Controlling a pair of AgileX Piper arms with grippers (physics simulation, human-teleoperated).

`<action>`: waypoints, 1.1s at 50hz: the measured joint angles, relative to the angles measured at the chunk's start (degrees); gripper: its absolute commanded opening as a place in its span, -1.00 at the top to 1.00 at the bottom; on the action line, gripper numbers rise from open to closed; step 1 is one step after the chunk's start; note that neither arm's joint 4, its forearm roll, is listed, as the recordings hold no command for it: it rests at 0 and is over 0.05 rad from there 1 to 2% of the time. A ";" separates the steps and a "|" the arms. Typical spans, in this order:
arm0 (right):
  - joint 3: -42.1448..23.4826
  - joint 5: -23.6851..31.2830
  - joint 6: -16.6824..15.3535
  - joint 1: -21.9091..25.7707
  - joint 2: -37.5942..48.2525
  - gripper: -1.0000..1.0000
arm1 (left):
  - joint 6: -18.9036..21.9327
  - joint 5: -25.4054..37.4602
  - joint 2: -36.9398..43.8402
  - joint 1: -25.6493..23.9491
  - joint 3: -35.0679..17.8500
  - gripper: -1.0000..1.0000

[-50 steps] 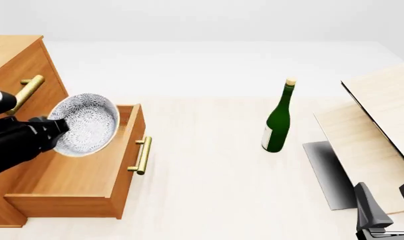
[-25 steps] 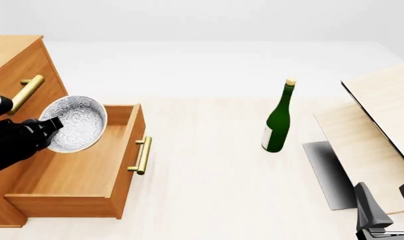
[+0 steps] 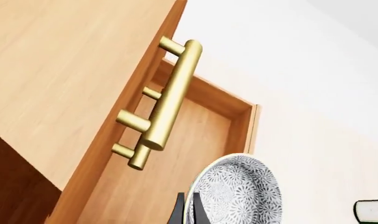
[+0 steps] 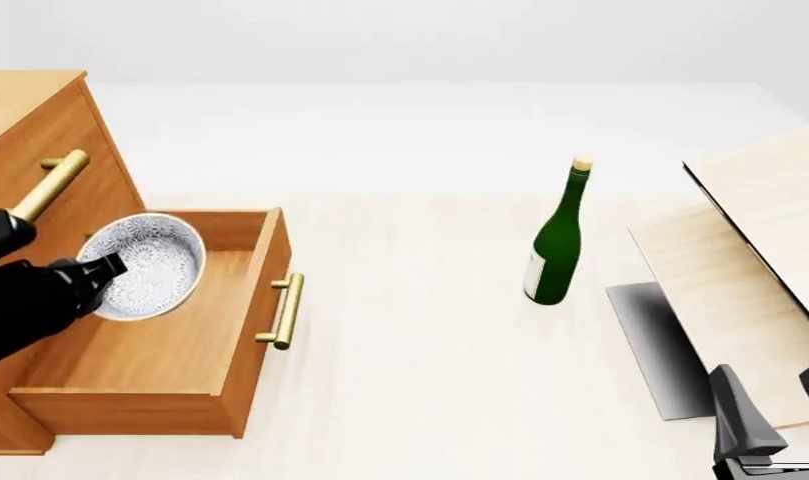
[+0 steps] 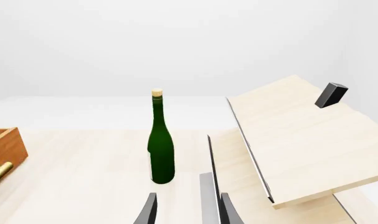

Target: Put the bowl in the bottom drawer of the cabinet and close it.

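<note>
The white, grey-speckled bowl (image 4: pixel 144 267) is tilted on edge over the open bottom drawer (image 4: pixel 151 350) of the orange-brown cabinet (image 4: pixel 37 130). My left gripper (image 4: pixel 97 272) is shut on the bowl's rim from the left. In the left wrist view the bowl (image 3: pixel 238 191) sits at the thin closed fingertips (image 3: pixel 185 211), with the drawer's inside (image 3: pixel 195 140) beyond it and a brass handle (image 3: pixel 170 98) of an upper drawer close by. My right gripper (image 4: pixel 774 405) stands open and empty at the near right, far from the cabinet.
A green bottle (image 4: pixel 558 240) stands upright mid-table, also in the right wrist view (image 5: pixel 162 144). Pale wood boards (image 4: pixel 764 240) lean at the right over a grey plate (image 4: pixel 651 340). The pulled-out drawer's brass handle (image 4: pixel 284 310) juts toward the table's middle.
My left gripper has carried the bowl down and leftward, from above the drawer's front part to lower inside the drawer opening. The right arm has not moved.
</note>
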 measured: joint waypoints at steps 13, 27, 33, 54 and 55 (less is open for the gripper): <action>0.00 0.00 0.00 0.00 0.00 -1.00 | 0.13 -2.41 1.96 0.44 2.15 1.00; 0.00 0.00 0.00 0.00 0.00 -1.00 | 0.28 -4.79 3.96 0.30 4.14 1.00; 0.00 0.00 0.00 0.00 0.00 -1.00 | 0.35 -6.08 5.16 0.50 4.91 1.00; 0.00 0.00 0.00 0.00 0.00 -1.00 | -0.09 -11.25 10.56 1.27 6.56 1.00; 0.00 0.00 0.00 0.00 0.00 -1.00 | -0.11 -11.48 10.82 1.29 6.61 1.00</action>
